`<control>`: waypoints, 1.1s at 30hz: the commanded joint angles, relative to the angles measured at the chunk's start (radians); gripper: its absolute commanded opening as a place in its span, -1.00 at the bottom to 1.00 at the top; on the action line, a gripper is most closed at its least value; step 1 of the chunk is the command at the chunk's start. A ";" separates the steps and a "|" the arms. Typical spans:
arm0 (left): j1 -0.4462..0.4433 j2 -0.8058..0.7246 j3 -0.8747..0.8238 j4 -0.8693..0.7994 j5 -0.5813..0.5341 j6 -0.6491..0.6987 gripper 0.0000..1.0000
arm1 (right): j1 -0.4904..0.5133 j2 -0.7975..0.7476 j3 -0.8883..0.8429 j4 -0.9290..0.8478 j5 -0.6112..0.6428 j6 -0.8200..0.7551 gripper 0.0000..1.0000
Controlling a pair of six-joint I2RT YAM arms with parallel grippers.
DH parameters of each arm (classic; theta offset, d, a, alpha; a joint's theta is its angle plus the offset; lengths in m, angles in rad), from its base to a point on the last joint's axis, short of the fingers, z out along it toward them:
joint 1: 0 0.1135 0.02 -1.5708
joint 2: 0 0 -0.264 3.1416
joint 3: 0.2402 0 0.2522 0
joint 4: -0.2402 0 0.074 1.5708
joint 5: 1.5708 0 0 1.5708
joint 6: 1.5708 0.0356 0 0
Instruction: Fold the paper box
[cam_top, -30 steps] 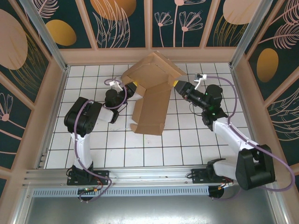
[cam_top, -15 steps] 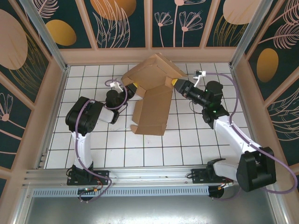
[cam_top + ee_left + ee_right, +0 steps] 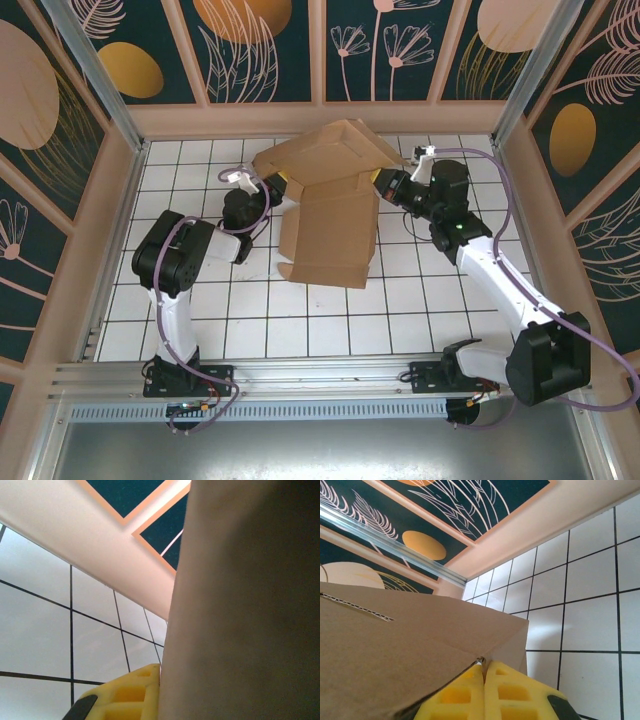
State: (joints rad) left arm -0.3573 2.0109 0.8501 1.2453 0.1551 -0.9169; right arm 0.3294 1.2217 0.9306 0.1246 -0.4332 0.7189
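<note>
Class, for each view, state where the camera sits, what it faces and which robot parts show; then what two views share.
Top: above and behind the bases, looking down on the box and both arms.
Left wrist: on the left gripper, close against the box; one yellow finger shows.
Right wrist: on the right gripper, whose shut fingers touch the box's corner.
Shared: both wrist views show box and tiles.

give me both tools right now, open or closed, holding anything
left tool: closed, gripping the paper box at its left side
right tool: closed, holding nothing, just touching the edge of the paper box's raised panel
</note>
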 commanded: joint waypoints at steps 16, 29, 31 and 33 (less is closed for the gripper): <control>0.000 -0.024 0.006 -0.052 -0.096 -0.024 -1.00 | 0.014 -0.108 0.033 -0.070 0.139 -0.158 0.34; 0.000 -0.006 0.005 -0.037 -0.269 0.040 -1.00 | 0.153 -0.063 0.302 -0.308 0.392 -0.329 0.36; -0.001 -0.009 0.002 -0.037 -0.293 0.051 -1.00 | 0.208 -0.003 0.386 -0.353 0.443 -0.363 0.36; -0.001 -0.011 0.004 -0.043 -0.306 0.064 -1.00 | 0.276 0.065 0.487 -0.398 0.534 -0.405 0.36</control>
State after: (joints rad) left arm -0.3599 2.0109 0.8501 1.1561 -0.0940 -0.8871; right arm 0.5320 1.2102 1.3037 -0.1761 -0.0586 0.4088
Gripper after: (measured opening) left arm 0.064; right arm 0.681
